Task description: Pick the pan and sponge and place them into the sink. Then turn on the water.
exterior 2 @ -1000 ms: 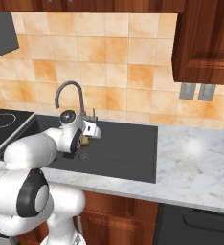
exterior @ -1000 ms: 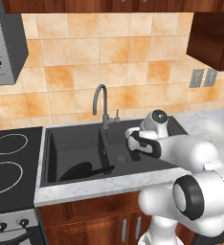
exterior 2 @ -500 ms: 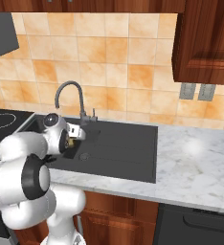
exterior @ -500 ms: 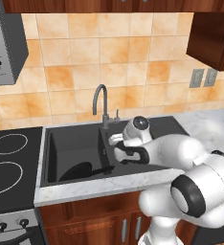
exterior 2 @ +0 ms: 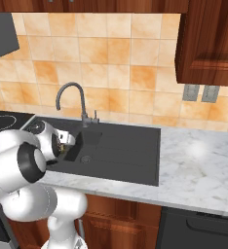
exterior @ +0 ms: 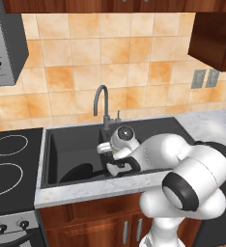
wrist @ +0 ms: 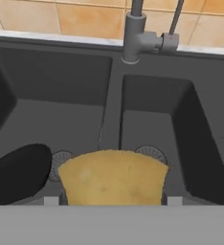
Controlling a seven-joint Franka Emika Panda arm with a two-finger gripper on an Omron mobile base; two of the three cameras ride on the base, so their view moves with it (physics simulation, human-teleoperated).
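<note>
Small yellow-tan rectangular sponge (wrist: 113, 177) clamped between the two dark fingertips (wrist: 167, 198) of the gripper (wrist: 113, 200), filling the gap from side to side, its front edge bulging past the tips. Gripper (exterior: 116, 153) hanging low over the dark grey matte double-basin sink (wrist: 111, 103), above the front rim where the ridge between the two basins meets it. Round, shallow, all-black frying pan (wrist: 16, 172) lying in the large basin, below and to the left of the gripper in the hand view, beside that basin's round drain. Same pan (exterior: 77, 173) on the basin floor just left of the gripper in the left base view. Grey gooseneck faucet (wrist: 135, 38) standing straight beyond the gripper, behind the basin ridge.
</note>
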